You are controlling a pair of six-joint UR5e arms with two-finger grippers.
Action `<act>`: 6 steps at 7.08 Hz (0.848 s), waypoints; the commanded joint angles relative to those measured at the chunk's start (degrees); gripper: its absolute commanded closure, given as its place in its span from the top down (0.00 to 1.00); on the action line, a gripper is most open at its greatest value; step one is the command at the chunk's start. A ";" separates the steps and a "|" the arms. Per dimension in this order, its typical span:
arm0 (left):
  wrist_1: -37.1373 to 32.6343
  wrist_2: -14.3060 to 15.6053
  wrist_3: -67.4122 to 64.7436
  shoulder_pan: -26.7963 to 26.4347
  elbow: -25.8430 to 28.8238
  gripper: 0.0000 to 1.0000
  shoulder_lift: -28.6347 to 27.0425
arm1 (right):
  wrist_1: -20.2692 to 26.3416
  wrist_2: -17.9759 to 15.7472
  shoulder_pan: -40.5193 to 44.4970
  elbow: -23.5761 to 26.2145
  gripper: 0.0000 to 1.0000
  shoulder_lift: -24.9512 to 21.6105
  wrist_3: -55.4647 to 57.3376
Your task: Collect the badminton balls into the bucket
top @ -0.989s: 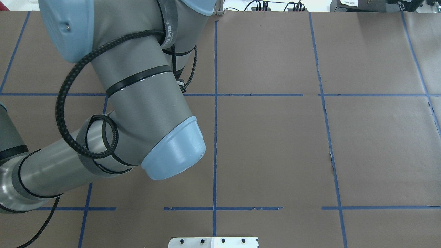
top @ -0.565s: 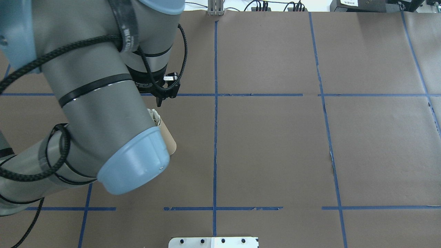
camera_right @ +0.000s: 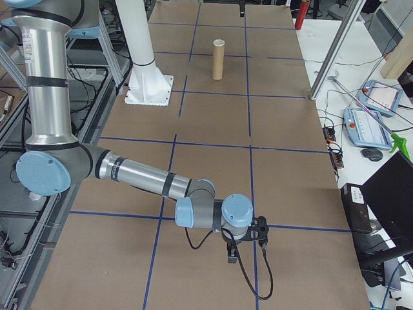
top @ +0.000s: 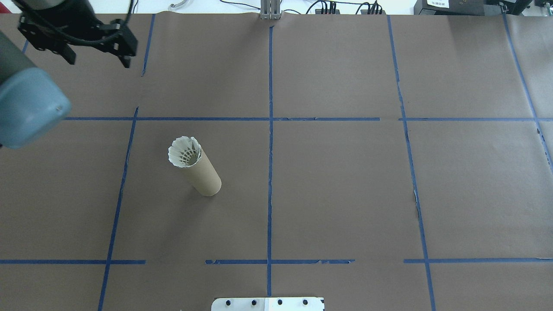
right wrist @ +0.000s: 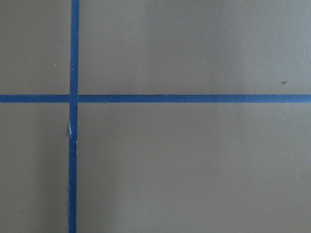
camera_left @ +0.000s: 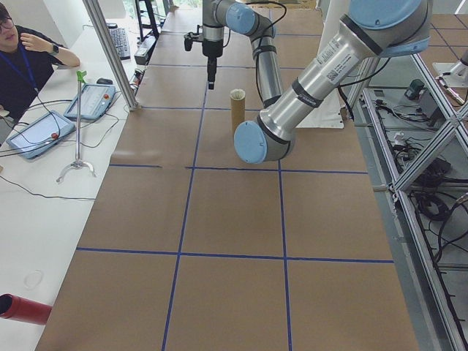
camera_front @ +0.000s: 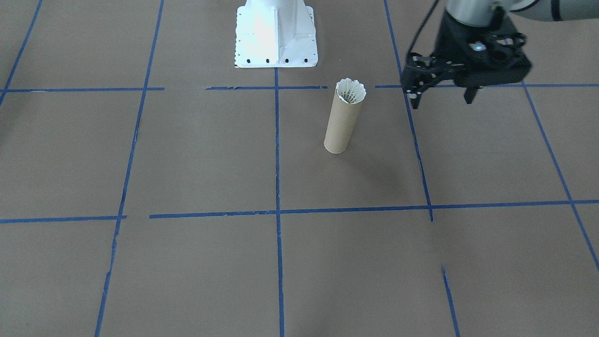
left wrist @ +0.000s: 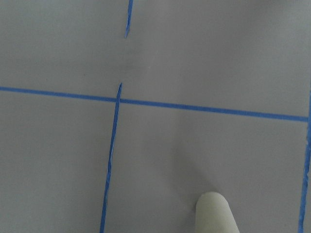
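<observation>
The tan bucket (top: 202,171) stands upright on the brown surface (top: 345,181), left of the middle. A white badminton ball (top: 184,151) sits in its mouth. Farther off, the left end effector (top: 96,60) hangs open and empty. The right end effector (camera_right: 245,248) is low over the surface; I cannot tell if it is open.

The upright tube (top: 202,172) is the only obstacle on the table (top: 345,181). Open surface surrounds it on every side.
</observation>
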 commanded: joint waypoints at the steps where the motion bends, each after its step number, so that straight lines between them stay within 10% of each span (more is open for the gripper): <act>1: -5.55 -3.02 22.89 -11.67 1.99 1.00 10.83 | 0.00 0.00 0.00 -0.09 1.00 0.00 0.04; 6: -34.17 -11.99 47.35 -28.59 18.85 1.00 36.15 | 0.00 0.00 0.00 -0.09 1.00 0.00 0.04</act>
